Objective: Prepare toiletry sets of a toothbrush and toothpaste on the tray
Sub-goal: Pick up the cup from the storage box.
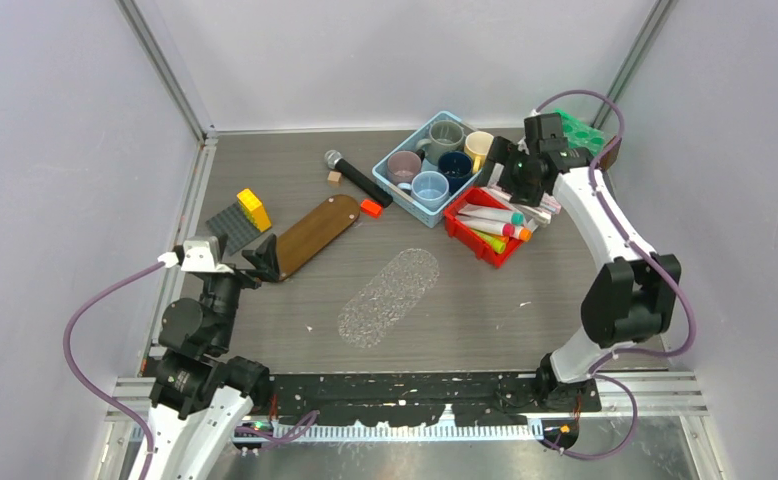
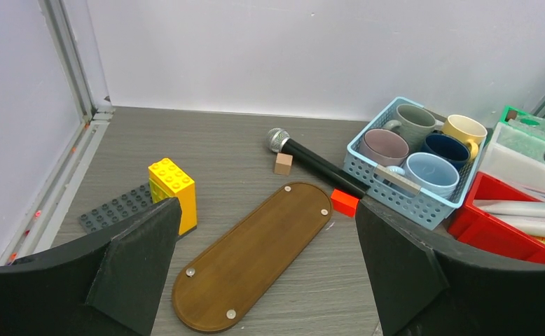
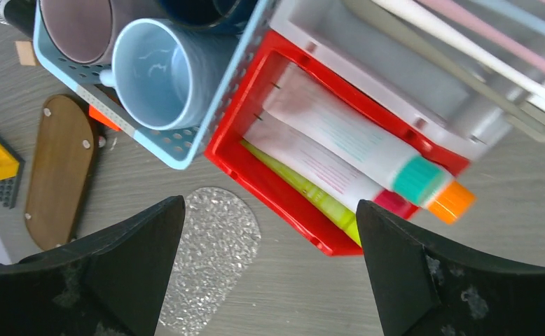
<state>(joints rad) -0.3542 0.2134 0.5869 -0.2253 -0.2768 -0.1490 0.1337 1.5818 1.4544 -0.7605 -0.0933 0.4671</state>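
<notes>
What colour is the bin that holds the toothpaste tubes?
Red. The bin with the toothpaste tubes shows best in the right wrist view.

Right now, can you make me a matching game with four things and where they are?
Things:
1 microphone
2 toothpaste tubes
3 mugs
4 yellow block

Places:
A in the blue basket
B on the grey plate
C lying on the table
D in the red bin

Pairs: 1-C, 2-D, 3-A, 4-B

White toothpaste tubes (image 3: 340, 140) in red plastic bin (image 3: 236, 162), under my right pincer (image 3: 270, 206) — pale-blue plastic mug basket (image 3: 185, 157) just left of it.
</notes>
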